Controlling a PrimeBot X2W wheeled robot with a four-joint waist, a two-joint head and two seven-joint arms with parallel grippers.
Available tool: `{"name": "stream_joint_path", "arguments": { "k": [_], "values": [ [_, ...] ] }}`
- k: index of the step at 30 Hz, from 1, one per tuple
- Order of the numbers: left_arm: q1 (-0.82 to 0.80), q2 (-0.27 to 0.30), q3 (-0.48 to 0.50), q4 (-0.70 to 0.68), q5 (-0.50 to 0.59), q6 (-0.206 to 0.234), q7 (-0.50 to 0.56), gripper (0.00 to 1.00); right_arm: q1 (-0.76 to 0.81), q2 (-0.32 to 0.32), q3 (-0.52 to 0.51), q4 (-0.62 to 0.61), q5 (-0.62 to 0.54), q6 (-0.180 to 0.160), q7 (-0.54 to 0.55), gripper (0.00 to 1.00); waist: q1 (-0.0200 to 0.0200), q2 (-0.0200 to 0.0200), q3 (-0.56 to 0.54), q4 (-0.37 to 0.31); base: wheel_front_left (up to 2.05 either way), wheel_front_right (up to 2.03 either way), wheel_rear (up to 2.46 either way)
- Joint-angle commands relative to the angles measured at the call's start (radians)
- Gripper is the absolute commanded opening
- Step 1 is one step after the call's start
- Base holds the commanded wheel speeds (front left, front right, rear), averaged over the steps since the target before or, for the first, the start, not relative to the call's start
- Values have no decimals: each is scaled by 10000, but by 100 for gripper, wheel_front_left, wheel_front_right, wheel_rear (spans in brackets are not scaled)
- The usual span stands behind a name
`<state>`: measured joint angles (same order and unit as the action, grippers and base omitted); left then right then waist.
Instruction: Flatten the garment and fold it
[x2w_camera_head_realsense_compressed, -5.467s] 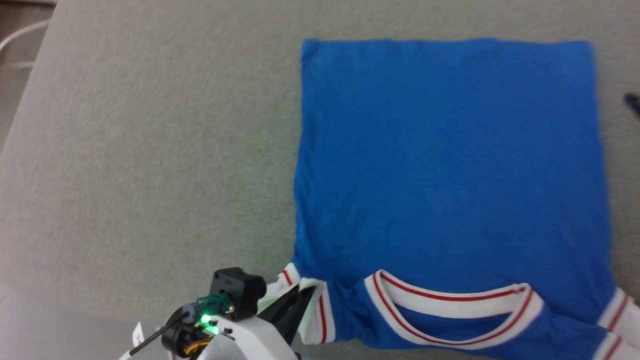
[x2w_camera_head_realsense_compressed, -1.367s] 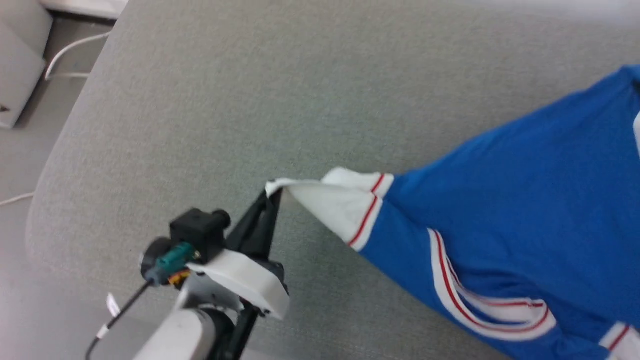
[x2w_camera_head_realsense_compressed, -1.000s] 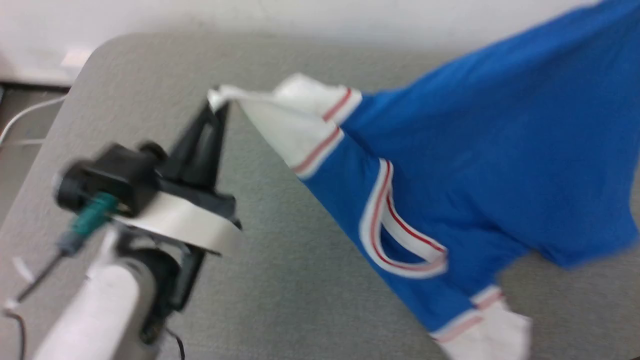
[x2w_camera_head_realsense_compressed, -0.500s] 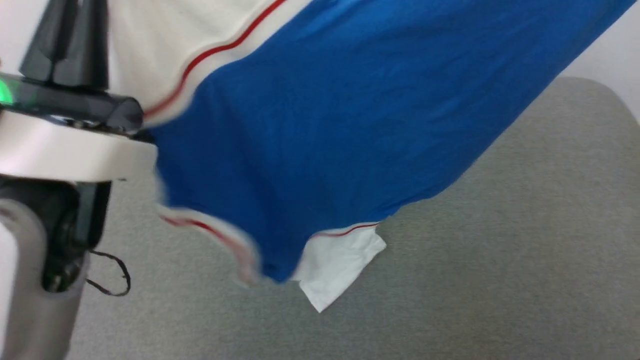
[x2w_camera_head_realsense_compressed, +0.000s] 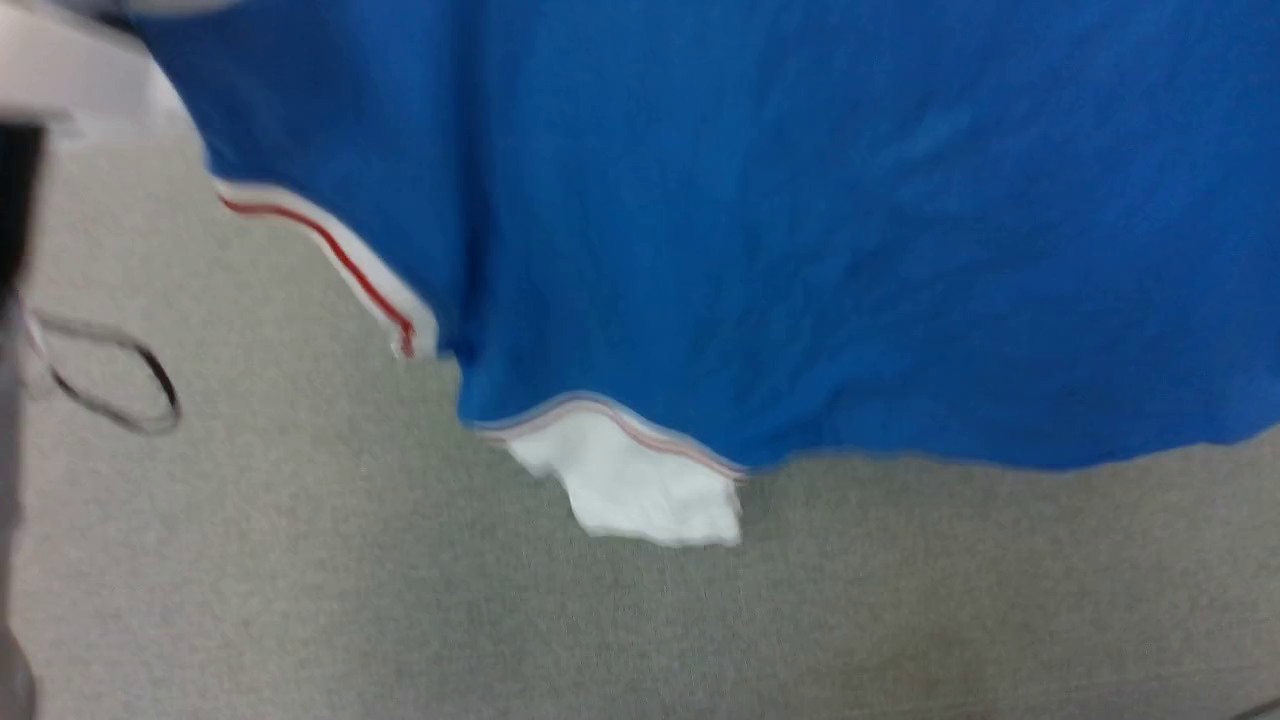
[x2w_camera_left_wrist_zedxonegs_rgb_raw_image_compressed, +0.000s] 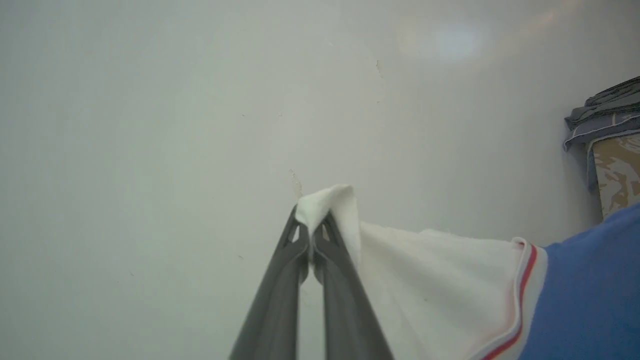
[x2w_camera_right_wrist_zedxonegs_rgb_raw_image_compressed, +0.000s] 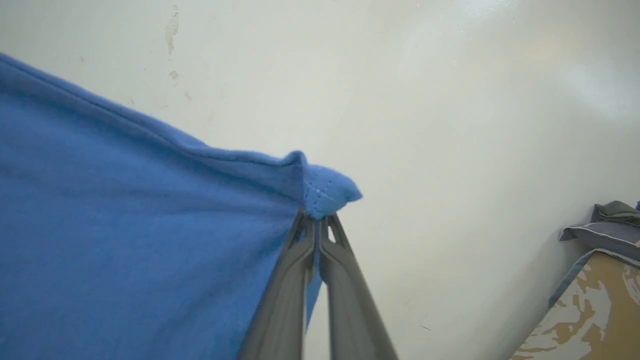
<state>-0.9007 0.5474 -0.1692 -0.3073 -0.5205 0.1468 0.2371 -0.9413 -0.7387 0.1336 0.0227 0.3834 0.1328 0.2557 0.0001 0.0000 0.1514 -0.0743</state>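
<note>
**Blue shirt aloft on two thin pinches**

We have the shirt (x2w_camera_head_realsense_compressed: 800, 220) off the grey table (x2w_camera_head_realsense_compressed: 300, 600), spread across the head view from 9 round through 12 to 3 o'clock. Its free sleeve (x2w_camera_head_realsense_compressed: 640, 490) droops at 6 o'clock; whether it brushes the table we cannot tell, since that view is blurred.

Our left gripper (x2w_camera_left_wrist_zedxonegs_rgb_raw_image_compressed: 312, 235) has its fingers pressed together on the very tip of the other sleeve (x2w_camera_left_wrist_zedxonegs_rgb_raw_image_compressed: 440, 285), which runs off toward 4 o'clock in the left wrist view. Our right gripper (x2w_camera_right_wrist_zedxonegs_rgb_raw_image_compressed: 316, 222) pinches a hem corner (x2w_camera_right_wrist_zedxonegs_rgb_raw_image_compressed: 327, 192) the same way, with the cloth falling away toward 9 o'clock in the right wrist view.

Slip is our first worry: each bite takes only a small nub of cloth, and the whole weight hangs from those two nubs, so a quick swing could pull one free and drop the shirt in a heap. Skew is the second: if we lower it as it hangs, the free sleeve will likely land first and fold under the body, leaving a crease to flatten. A dark cable loop (x2w_camera_head_realsense_compressed: 110, 385) at 9 o'clock in the head view lies near the striped trim (x2w_camera_head_realsense_compressed: 330, 260), and swinging cloth could catch there. Pulling our grippers apart too hard could also drag the jersey out of a pinch.
</note>
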Motion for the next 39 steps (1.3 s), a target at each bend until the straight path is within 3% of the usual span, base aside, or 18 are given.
{"name": "stream_joint_path", "arguments": {
  "k": [1, 10, 16, 24, 31, 39],
  "values": [
    [-318, 58, -1, 134, -3, -91, -28, 0, -201, 55, 7, 132, 22, -21, -120, 0, -1, 0, 1121, -52, 0, 0, 0],
    [-4186, -199, -467, 2790, 667, -800, -747, 0, -3034, 680, 722, 2032, -79, -21, -1544, 0, -1, 0, 3115, -144, 0, 0, 0],
    [-6927, -611, -655, 4830, 1087, -1239, -1888, 0, -5311, 1760, 754, 4079, -4, -21, -2758, 0, -1, 0, 4119, -198, 0, 0, 0],
    [-9451, -1277, -559, 7345, 1447, -1121, -3726, 0, -7337, 2347, 1217, 6462, -636, -21, -4259, 0, -1, 0, 4900, 25, 0, 0, 0],
    [-8974, -1618, -739, 8693, 1287, -1566, -4631, 0, -7125, 2749, 1669, 7607, -801, -21, -5008, 0, -1, 0, 5151, 398, 0, 0, 0],
    [-5746, -1990, -1007, 8502, 1119, -1954, -4959, 0, -4805, 2906, 2212, 7425, -597, -21, -5168, 0, -1, 0, 4529, 823, 0, 0, 0]
  ]
}}
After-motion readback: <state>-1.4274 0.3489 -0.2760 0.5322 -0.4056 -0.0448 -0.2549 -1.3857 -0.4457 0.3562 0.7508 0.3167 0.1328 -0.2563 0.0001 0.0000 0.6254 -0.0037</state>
